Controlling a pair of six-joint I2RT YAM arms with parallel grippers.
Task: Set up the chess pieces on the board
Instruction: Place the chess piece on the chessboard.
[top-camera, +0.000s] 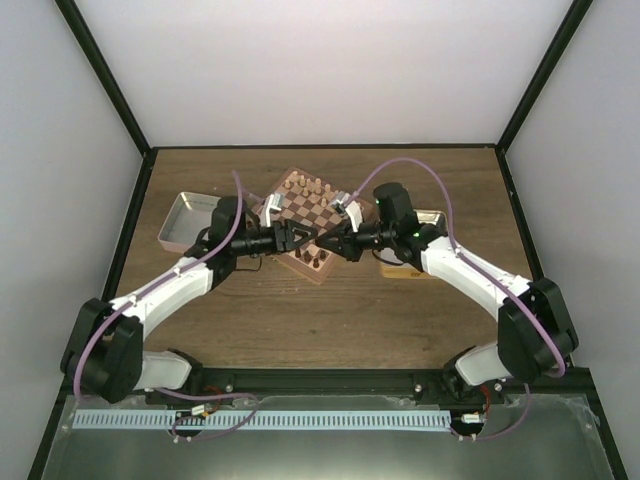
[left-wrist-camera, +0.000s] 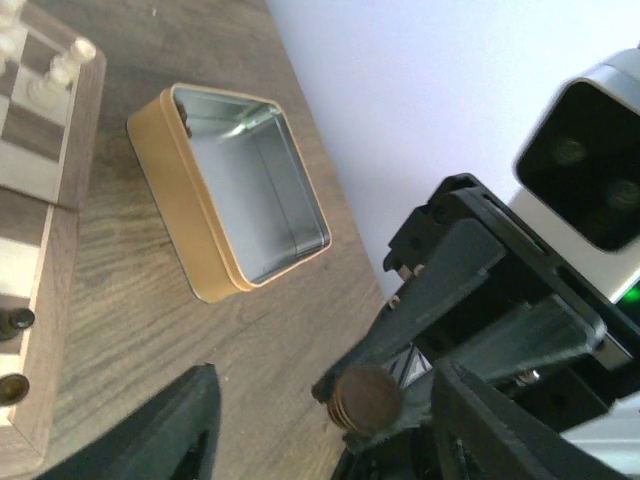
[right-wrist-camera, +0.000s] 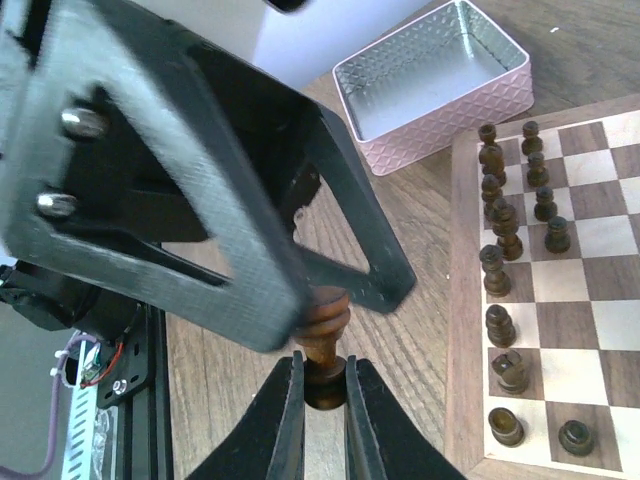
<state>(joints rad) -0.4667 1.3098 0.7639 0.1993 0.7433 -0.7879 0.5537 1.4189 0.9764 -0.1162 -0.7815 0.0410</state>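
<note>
My right gripper (right-wrist-camera: 325, 362) is shut on the narrow end of a dark brown chess piece (right-wrist-camera: 326, 312), held level above the board. The piece's round base (left-wrist-camera: 368, 396) points into my left gripper (left-wrist-camera: 330, 432). That gripper's jaws stand apart on either side of the base, and I see no contact. Several dark pieces (right-wrist-camera: 503, 235) stand in two rows along the board's near side. Pale pieces (top-camera: 305, 185) line the far side. In the top view both grippers (top-camera: 300, 238) (top-camera: 336, 243) meet tip to tip over the board's (top-camera: 322, 218) near corner.
A pink embossed tin (right-wrist-camera: 430, 90) sits on the table to the left of the board (top-camera: 185, 222). A gold tin (left-wrist-camera: 230, 190) lies to its right, partly under the right arm (top-camera: 432, 222). Black frame posts and pale walls enclose the wooden table (top-camera: 330, 320).
</note>
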